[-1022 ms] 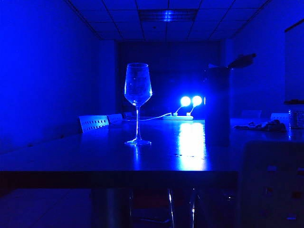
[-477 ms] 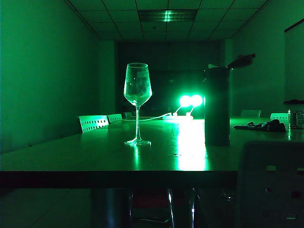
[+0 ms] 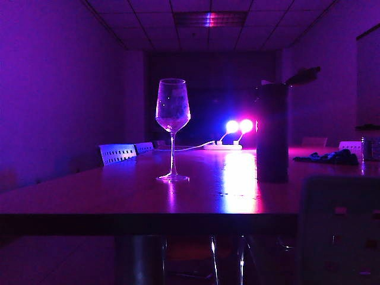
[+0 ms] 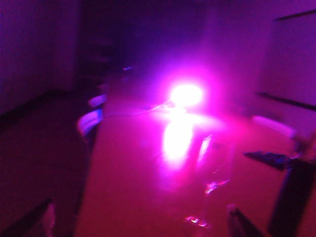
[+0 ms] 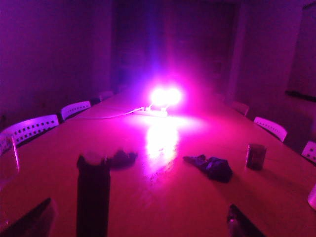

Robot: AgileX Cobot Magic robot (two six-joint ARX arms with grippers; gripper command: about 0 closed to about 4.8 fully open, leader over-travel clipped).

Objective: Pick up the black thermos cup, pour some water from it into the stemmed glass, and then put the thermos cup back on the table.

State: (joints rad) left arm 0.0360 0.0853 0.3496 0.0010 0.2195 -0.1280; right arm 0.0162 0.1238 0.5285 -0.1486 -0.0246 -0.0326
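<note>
On the glossy tabletop the black thermos cup stands upright and untouched, well apart from the stemmed glass, while the left hand and right hand hang released, holding nothing, so picking, pouring and returning all remain.

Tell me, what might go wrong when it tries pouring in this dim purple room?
Three things, I'd guess. The clear stemmed wine glass stands on a thin stem, so a nudge could topple it. The tall black thermos cup nearly blends into the dark, so the open right claw could misjudge its grip. The two bright lamps throw glare across the glossy table, blurring what the open left claw camera sees.
</note>
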